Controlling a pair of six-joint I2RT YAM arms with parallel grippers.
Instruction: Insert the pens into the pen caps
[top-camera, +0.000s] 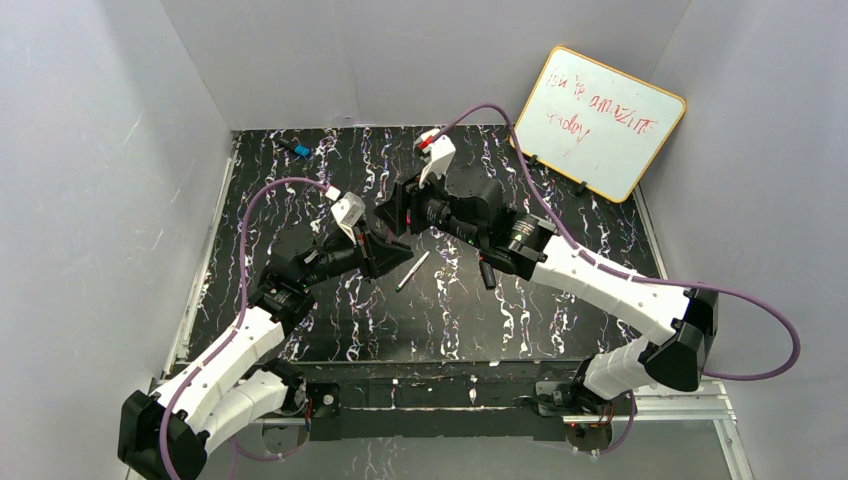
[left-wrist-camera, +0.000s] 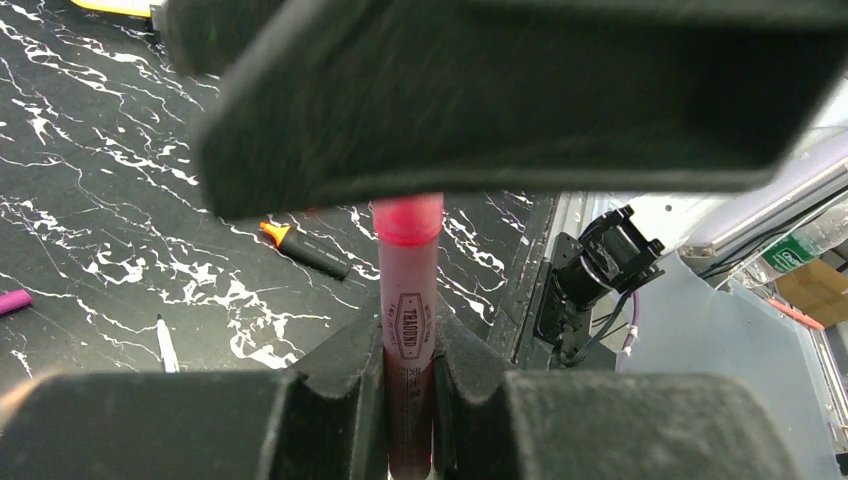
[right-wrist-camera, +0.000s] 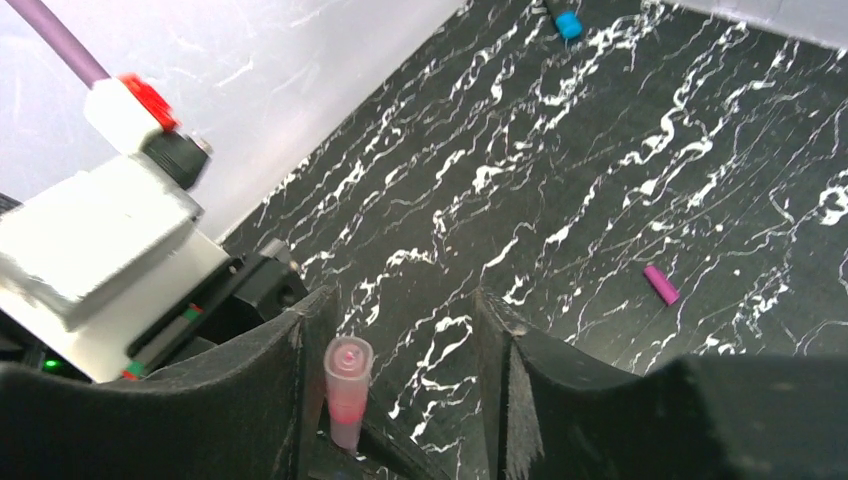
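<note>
My left gripper (left-wrist-camera: 408, 345) is shut on the pink-purple pen (left-wrist-camera: 408, 300), which stands upright between its jaws. The pale pink cap (right-wrist-camera: 347, 390) sits on the pen's top end. My right gripper (right-wrist-camera: 405, 310) is open around that cap, which lies against its left finger (right-wrist-camera: 300, 360) and apart from the other. The two grippers meet above the mat's middle, right (top-camera: 395, 215) over left (top-camera: 375, 245). The white pen (top-camera: 412, 270) and the black marker (left-wrist-camera: 305, 250) lie on the mat. The magenta cap (right-wrist-camera: 660, 284) lies loose. The orange cap is out of view.
A small black piece with a blue end (top-camera: 298, 149) lies at the mat's far left. A whiteboard (top-camera: 600, 120) leans on the back right wall. Grey walls close in the black marbled mat (top-camera: 300, 200) on three sides.
</note>
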